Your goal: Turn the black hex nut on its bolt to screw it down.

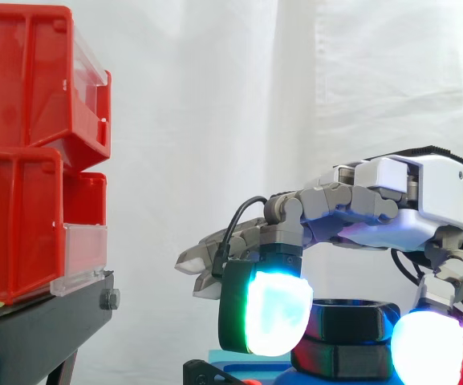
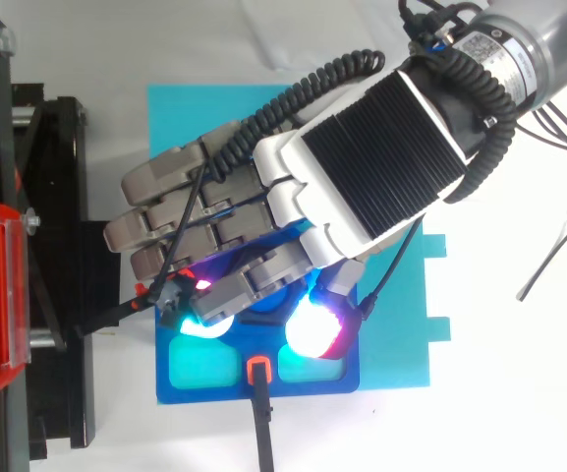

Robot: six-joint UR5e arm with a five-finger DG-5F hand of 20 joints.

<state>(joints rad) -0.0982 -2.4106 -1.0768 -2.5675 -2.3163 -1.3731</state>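
The black hex nut (image 1: 350, 319) sits low in the side view on a blue fixture (image 2: 263, 382). My hand (image 1: 424, 192) reaches in from the right and hangs over it, palm down. One curled finger (image 1: 273, 311) glows cyan-white against the nut's left side. The thumb pad (image 1: 428, 346) glows white and red at its right side, so the nut is pinched between them. The other fingers (image 1: 215, 261) stretch out straight to the left above the nut. From above, the hand (image 2: 362, 167) covers the nut and bolt, with the two glowing pads (image 2: 204, 323) at the fixture's front.
Red bins (image 1: 22, 152) are stacked on a black stand (image 1: 46, 321) at the left, close to the outstretched fingertips. The blue fixture lies on a cyan mat (image 2: 401, 334). An orange clip (image 2: 257, 369) with a black lead sits at the fixture's front edge.
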